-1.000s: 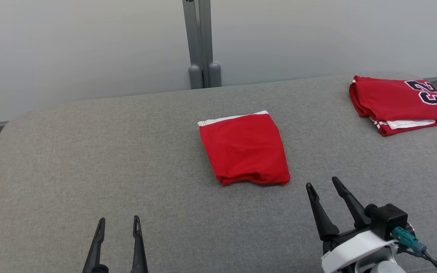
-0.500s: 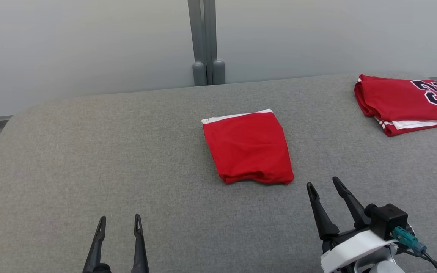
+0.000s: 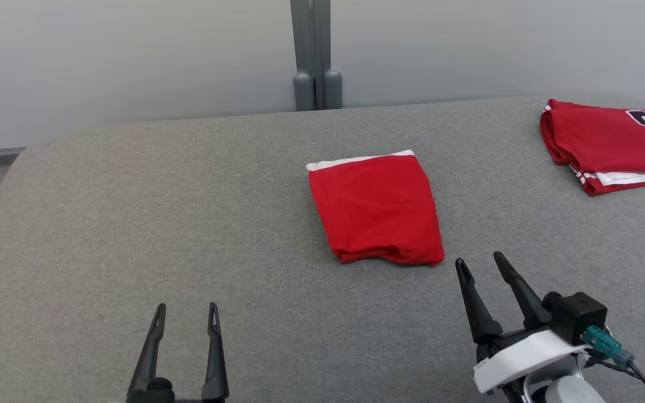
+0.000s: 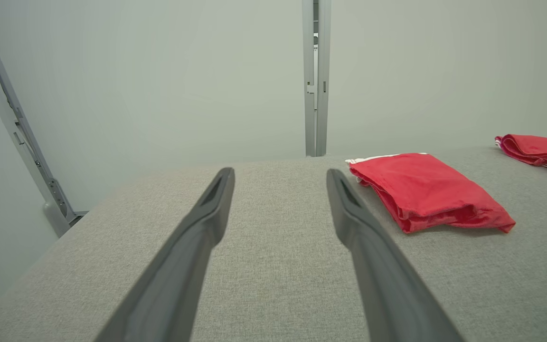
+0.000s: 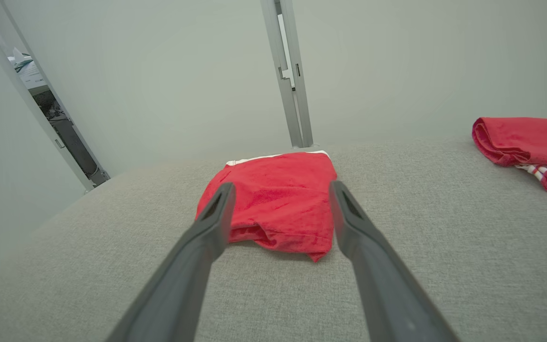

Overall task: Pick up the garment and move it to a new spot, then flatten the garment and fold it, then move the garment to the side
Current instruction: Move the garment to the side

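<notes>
Above the near edge of the grey fabric-covered counter (image 3: pixel 132 224), the left fingers (image 3: pixel 152 347) and right fingers (image 3: pixel 472 302) stand fully spread, holding nothing. The folded red fabric garment with white hem (image 3: pixel 377 207) lies mid-counter, just beyond the right fingers.

This is looking like a robotics test booth: plain pale partition panels (image 3: pixel 132 56) are standing beyond the right gripper (image 3: pixel 479 259), a grey metal post (image 3: pixel 317 50) is joining them, and a grey fabric-covered table (image 3: pixel 132 224) is spreading beneath it.
</notes>
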Controlling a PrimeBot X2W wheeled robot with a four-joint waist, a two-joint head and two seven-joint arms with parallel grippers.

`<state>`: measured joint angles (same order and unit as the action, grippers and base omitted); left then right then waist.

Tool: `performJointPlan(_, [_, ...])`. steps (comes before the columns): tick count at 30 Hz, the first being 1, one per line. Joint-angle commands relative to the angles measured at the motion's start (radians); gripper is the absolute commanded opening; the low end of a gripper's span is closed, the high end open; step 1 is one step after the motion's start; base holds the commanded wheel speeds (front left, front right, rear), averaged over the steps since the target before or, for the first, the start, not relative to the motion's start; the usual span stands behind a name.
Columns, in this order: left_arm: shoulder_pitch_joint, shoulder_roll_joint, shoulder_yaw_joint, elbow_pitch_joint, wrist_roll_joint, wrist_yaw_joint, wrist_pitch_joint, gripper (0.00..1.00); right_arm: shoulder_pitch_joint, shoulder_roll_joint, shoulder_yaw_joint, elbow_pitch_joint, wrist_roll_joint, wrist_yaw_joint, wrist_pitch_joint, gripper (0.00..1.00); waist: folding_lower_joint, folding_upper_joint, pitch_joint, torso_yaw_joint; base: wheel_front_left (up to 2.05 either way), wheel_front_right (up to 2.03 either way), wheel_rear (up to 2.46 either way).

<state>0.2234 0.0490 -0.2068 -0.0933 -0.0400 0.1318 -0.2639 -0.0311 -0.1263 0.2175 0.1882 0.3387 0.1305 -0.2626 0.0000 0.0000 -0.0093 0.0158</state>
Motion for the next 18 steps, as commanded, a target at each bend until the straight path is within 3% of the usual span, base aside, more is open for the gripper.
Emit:
performJointPlan(1, [-0.02, 0.003, -0.007, -0.006, 0.013, 0.003, 0.0, 1.0, -0.022, 0.002, -0.007, 0.001, 0.009, 0.0, -0.003, 1.0, 0.0, 0.0, 0.013, 0.012, 0.0, 0.0, 0.0])
performJointPlan(6, [-0.052, 0.003, -0.038, -0.012, 0.018, 0.009, 0.0, 1.0, -0.063, -0.006, -0.003, 0.035, 0.078, 0.0, -0.003, 1.0, 0.0, 0.0, 0.053, 0.038, 0.0, 0.0, 0.0])
performJointPlan(10, [-0.09, 0.003, -0.066, -0.015, 0.02, 0.013, 0.0, 1.0, -0.149, -0.042, 0.013, 0.1, 0.203, 0.0, -0.003, 1.0, 0.0, 0.0, 0.104, 0.066, 0.0, 0.0, 0.0])
performJointPlan(18, [-0.176, 0.003, -0.107, -0.019, 0.006, 0.02, 0.0, 1.0, -0.352, -0.23, 0.15, 0.223, 0.559, 0.0, 0.016, 1.0, 0.0, 0.0, 0.206, 0.131, 0.0, 0.0, 0.0])
